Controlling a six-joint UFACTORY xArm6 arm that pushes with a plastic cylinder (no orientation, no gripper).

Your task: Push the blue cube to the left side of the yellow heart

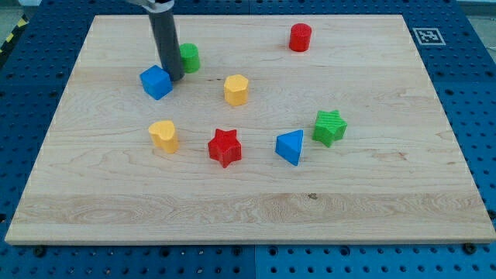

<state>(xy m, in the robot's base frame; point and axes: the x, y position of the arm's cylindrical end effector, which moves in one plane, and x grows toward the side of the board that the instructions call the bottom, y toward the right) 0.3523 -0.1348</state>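
The blue cube (pixel 156 82) sits on the wooden board at the upper left. The yellow heart (pixel 164 136) lies below it, toward the view's bottom. My tip (pixel 174 77) is at the blue cube's right edge, touching or nearly touching it, between the cube and a green cylinder (pixel 189 58). The dark rod rises from there to the view's top.
A yellow hexagonal block (pixel 236 90) is right of the cube. A red star (pixel 225 147), a blue triangular block (pixel 291 147) and a green star (pixel 330 127) lie across the middle. A red cylinder (pixel 301 37) stands at the top. The board's left edge (pixel 46 139) is near.
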